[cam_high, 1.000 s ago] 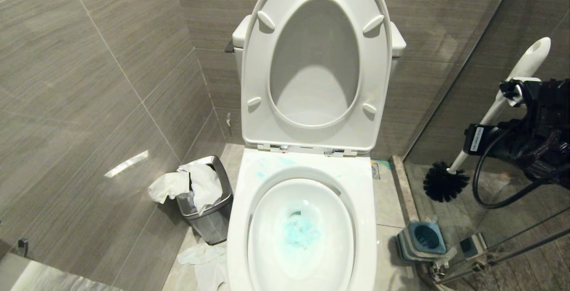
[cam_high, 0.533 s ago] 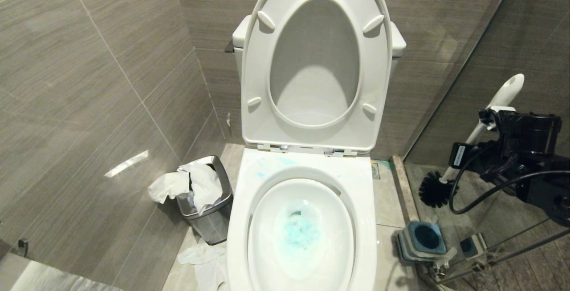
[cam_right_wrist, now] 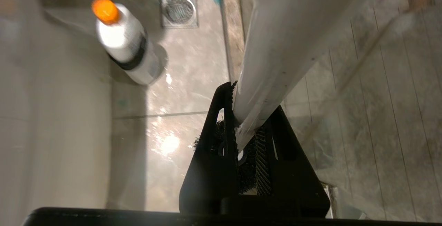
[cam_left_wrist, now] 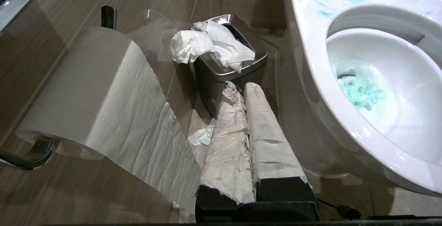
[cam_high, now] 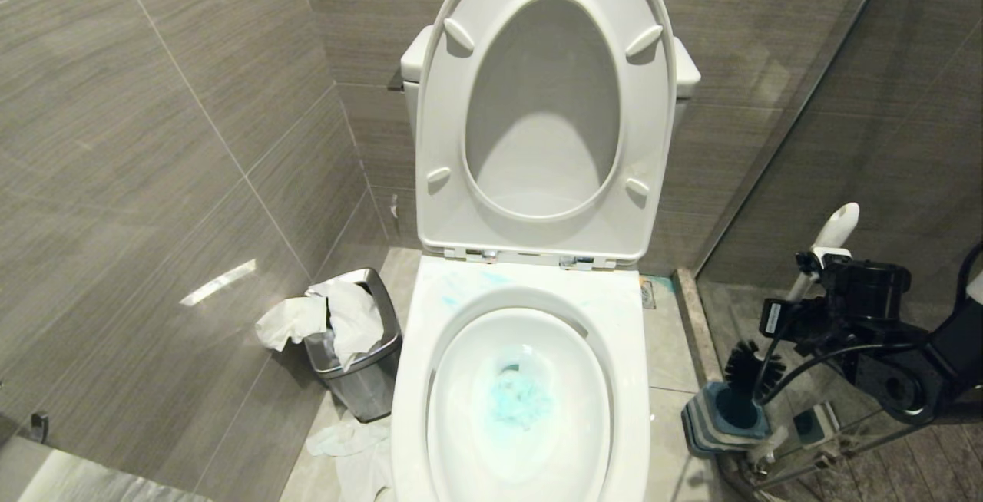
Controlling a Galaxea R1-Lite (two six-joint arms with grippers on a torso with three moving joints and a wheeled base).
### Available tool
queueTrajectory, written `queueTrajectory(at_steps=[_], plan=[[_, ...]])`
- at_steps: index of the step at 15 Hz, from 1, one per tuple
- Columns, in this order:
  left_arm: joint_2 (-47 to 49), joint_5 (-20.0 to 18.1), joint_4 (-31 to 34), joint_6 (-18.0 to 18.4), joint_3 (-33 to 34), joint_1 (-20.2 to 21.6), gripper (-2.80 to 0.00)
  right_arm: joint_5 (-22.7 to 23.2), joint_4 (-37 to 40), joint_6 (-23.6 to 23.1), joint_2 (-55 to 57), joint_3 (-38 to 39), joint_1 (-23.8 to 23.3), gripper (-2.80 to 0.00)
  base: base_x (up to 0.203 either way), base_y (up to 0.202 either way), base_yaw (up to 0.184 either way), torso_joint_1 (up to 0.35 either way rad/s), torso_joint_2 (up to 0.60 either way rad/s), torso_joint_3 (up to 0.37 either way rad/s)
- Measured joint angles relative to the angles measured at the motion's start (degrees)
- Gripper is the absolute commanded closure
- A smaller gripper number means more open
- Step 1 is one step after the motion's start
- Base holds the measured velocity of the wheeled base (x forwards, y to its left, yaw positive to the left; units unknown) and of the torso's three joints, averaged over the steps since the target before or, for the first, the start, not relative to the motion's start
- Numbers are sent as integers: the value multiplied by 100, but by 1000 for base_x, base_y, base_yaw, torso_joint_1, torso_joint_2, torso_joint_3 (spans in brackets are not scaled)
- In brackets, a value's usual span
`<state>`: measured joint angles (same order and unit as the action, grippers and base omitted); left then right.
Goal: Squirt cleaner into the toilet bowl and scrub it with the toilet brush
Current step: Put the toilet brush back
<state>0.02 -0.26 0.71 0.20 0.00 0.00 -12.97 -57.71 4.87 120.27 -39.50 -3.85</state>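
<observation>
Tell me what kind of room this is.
A bathroom, most likely a small toilet stall: a white toilet bowl with its lid up, a steel waste bin stuffed with tissue, and a toilet roll on its holder.

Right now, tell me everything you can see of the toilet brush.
The toilet brush has a slim white plastic handle with a rounded, flattened end and a round black bristle head. It stands tilted, handle end uppermost, to the right of the toilet bowl. The bristle head sits at the mouth of the square grey-and-blue holder on the floor. The right gripper is shut on the handle; the right wrist view shows its black fingers clamping the shaft.
</observation>
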Motion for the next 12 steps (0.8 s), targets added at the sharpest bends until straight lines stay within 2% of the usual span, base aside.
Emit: queueTrajectory(at_steps=[6,12], plan=[[0,0,0,-4,0,-2,0,10,-830,-128,976,95,-301,0,0,0,0,0,0,0],[0,-1,-1,-1,0,0,0,115,-1519,-268,1754,-116,-368,0,0,0,0,0,0,0]])
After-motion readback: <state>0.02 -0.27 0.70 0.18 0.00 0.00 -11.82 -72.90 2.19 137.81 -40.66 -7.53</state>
